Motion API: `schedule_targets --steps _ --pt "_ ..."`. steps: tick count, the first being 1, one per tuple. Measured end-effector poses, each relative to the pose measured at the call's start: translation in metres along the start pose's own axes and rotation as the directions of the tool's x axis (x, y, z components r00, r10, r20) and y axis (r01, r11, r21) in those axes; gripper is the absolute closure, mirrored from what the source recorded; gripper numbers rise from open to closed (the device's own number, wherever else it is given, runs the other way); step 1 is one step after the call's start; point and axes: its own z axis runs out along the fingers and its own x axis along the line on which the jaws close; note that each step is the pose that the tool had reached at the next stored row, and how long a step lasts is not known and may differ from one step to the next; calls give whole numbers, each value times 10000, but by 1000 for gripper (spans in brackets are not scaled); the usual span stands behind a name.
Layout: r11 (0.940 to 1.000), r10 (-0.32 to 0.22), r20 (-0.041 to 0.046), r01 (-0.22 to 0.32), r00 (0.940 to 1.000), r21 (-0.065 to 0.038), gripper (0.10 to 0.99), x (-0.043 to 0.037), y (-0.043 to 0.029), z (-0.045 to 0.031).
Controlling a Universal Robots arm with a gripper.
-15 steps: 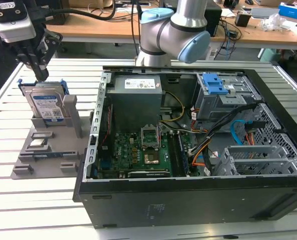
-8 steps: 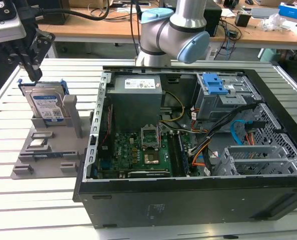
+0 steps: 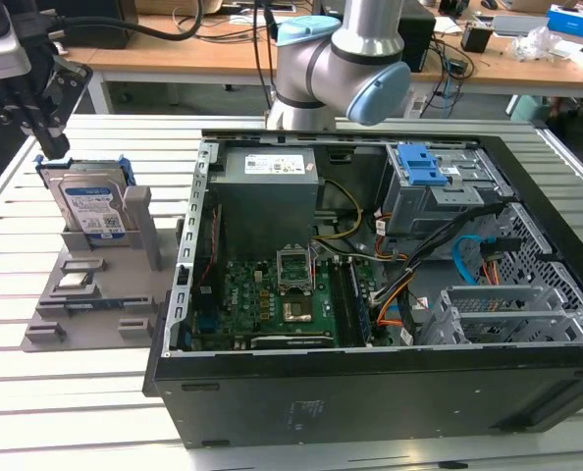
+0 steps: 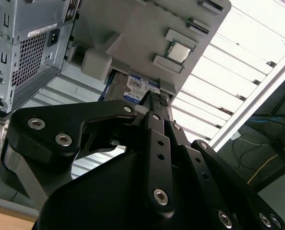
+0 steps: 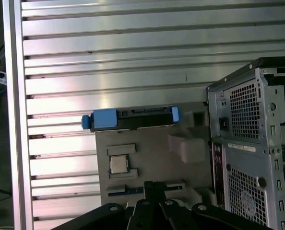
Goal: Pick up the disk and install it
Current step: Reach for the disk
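Note:
The disk [image 3: 90,201] is a silver drive with a white-and-blue label in a blue caddy. It stands on edge in a slot of the grey holder [image 3: 95,289] at the exterior view's left. My black gripper [image 3: 52,149] hangs just above the disk's upper corner, apart from it. In both wrist views the fingers lie together with nothing between them. The second wrist view has the gripper [image 4: 154,98] over the disk's label [image 4: 136,86]. In the first wrist view the disk [image 5: 133,116] is seen edge-on beyond the gripper [image 5: 154,184].
An open computer case [image 3: 203,294] lies beside the holder, with a motherboard, cables, a grey power supply [image 3: 267,186] and a drive bay with a blue latch [image 3: 419,162]. A processor chip [image 5: 118,164] rests on the holder. The slatted metal table [image 5: 133,57] extends around.

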Motion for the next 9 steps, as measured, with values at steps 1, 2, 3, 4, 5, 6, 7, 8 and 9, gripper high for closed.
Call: schedule_targets --steps 1,2,3,4,5,6,7,8,9 --pt "10000 1 0 -1 10000 0 980 14 -1 0" --pt "10000 -1 0 1 10000 0 980 18 -1 0" --pt "10000 0 0 0 10000 1 980 24 -1 0" --pt "10000 0 0 0 10000 0 980 32 -1 1" --pt "10000 0 0 0 10000 0 980 47 -1 1" --pt "10000 0 -1 0 10000 0 980 70 -1 1" --pt "10000 0 0 0 10000 0 980 87 0 2" --pt "10000 1 0 -1 10000 0 980 117 8 3" --pt "10000 1 1 -1 10000 0 980 135 17 5"
